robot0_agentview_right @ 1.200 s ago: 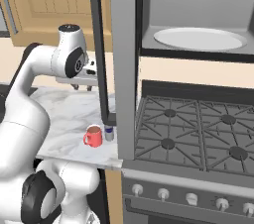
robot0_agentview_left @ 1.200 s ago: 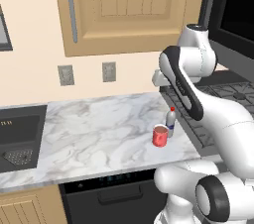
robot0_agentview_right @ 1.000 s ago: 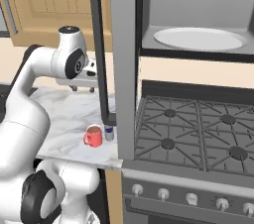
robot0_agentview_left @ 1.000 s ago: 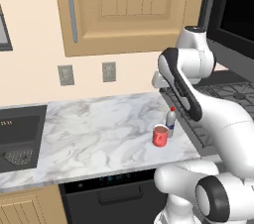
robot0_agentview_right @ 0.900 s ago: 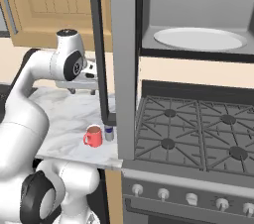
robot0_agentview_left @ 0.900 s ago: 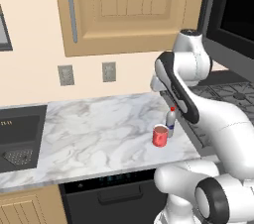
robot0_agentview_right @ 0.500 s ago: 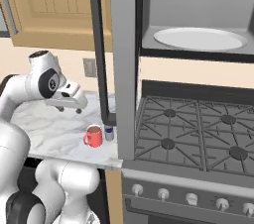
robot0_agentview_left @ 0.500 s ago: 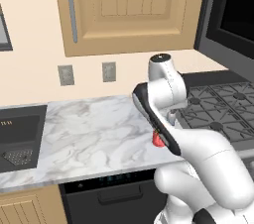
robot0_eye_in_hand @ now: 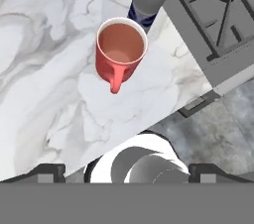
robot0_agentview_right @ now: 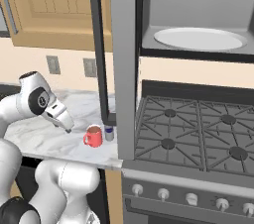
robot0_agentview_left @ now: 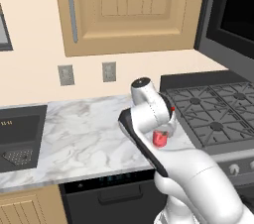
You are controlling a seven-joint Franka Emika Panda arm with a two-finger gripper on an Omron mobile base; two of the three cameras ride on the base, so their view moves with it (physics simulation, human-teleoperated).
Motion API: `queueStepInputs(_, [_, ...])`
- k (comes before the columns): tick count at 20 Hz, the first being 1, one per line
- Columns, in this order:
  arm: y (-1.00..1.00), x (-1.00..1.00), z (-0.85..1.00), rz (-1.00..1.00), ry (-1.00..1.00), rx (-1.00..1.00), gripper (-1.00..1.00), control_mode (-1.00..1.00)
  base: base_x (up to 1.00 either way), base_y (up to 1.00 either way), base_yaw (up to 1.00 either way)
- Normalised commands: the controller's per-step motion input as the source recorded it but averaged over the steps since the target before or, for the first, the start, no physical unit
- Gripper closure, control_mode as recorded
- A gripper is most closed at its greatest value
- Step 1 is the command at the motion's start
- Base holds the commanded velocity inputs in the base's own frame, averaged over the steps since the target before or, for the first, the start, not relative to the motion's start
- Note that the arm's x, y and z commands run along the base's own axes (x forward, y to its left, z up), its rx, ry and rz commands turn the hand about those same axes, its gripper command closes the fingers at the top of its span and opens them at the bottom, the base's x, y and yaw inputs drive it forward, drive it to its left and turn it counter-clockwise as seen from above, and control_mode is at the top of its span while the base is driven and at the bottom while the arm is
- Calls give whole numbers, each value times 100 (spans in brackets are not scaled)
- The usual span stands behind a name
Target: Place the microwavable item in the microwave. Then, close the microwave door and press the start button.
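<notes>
Sink sits at the worktop's left edge, dark and recessed. Marble worktop spreads rightward to the stove. The tool hangs over the marble left of the mug, its jaws spread wide and holding nothing; in the hand view the two finger tips stand far apart at the bottom. The red mug stands upright near the worktop's right front corner, handle pointing toward the front edge. A small bottle stands just beside it, on the stove side. Above the stove, the microwave is open, its turntable bare, and the door is swung out over the worktop's right edge.
</notes>
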Motion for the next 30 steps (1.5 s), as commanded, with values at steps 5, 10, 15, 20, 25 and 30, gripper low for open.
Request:
queueStepInputs(5, [0,0,-31,-14,0,0,-100,-100,0,0,0])
queueStepInputs(10, [0,0,-12,-12,0,2,-100,-100,0,0,0])
queueStepInputs(15, [-10,0,0,-8,0,6,-100,-100,0,0,0])
queueStepInputs(20, [-44,18,0,0,0,11,-100,-100,0,0,0])
queueStepInputs(25, [-35,32,-6,0,0,7,-100,-100,0,0,0])
queueStepInputs(30, [-1,14,-18,0,0,0,-100,-100,0,0,0])
